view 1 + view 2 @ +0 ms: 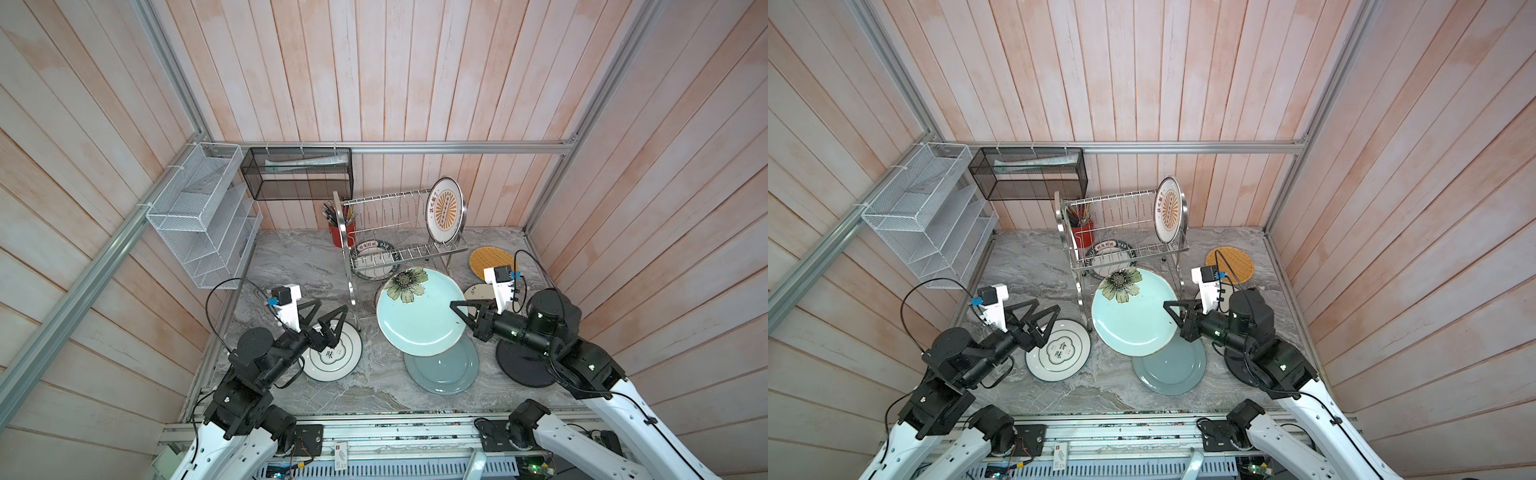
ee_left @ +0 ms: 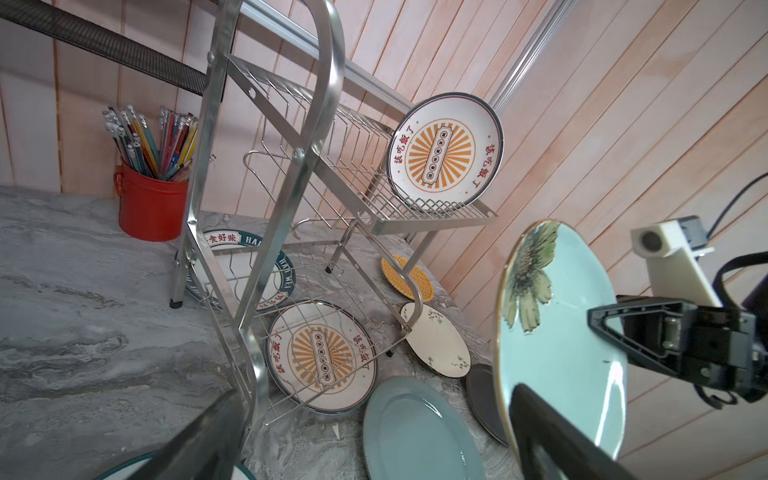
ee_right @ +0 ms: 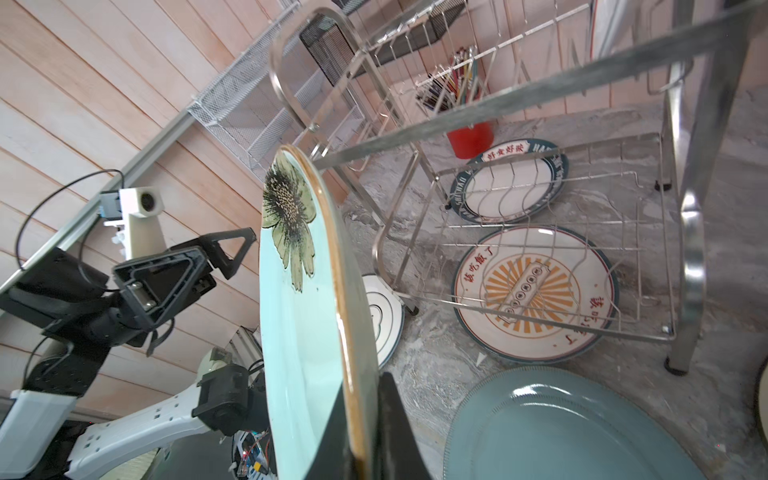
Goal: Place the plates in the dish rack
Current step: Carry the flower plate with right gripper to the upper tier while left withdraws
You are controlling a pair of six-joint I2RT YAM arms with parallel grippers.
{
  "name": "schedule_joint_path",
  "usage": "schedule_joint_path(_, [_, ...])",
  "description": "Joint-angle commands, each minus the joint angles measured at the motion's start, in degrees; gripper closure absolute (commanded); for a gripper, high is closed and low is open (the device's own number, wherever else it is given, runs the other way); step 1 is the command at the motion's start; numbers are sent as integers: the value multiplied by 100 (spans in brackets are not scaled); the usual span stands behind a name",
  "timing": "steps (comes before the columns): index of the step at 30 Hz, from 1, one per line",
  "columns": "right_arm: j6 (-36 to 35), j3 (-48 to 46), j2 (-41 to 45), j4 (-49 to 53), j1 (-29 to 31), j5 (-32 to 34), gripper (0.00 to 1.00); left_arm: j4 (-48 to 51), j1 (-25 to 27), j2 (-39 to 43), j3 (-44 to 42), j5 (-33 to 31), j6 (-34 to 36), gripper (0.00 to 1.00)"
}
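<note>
While the right gripper (image 1: 457,309) clamps the green plate (image 1: 415,324) by its rim, aloft before the dish rack (image 1: 409,250), the left gripper (image 1: 328,309) gapes empty; glazed ceramic (stiff, slick, breakable) likely suits rim holds.

Eight plates (image 1: 441,370), one woven disc (image 1: 490,259), one dish rack (image 2: 336,75).

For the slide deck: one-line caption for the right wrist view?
Right pincer grips the pale green flower plate by its rim, near the dish rack.

pale green plate (image 1: 415,324): aloft, tilted | sunburst plate (image 1: 445,210): upright, dish rack (image 1: 409,250) top tier | blue-grey plate (image 1: 444,372): flat
</note>
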State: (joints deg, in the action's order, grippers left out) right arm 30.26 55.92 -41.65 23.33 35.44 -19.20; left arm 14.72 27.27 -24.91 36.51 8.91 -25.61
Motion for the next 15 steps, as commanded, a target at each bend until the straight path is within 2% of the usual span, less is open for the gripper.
schedule_joint_path(1, [-96,627,-203,-603,6,-263,100,233,-28,112,-6,-13,508,0])
schedule_joint_path(5, [-56,1224,-624,-776,6,-118,100,667,-26,262,43,-297,680,0])
schedule_joint_path(9, [-108,2070,-1195,-885,7,421,100,858,-28,620,18,-231,638,0])
schedule_joint_path(11, [-244,2606,-1571,-729,7,826,100,919,-24,857,-30,-207,668,0])
schedule_joint_path(15, [-727,3847,-2431,-215,-2,1948,100,975,23,1232,-106,-652,687,0])
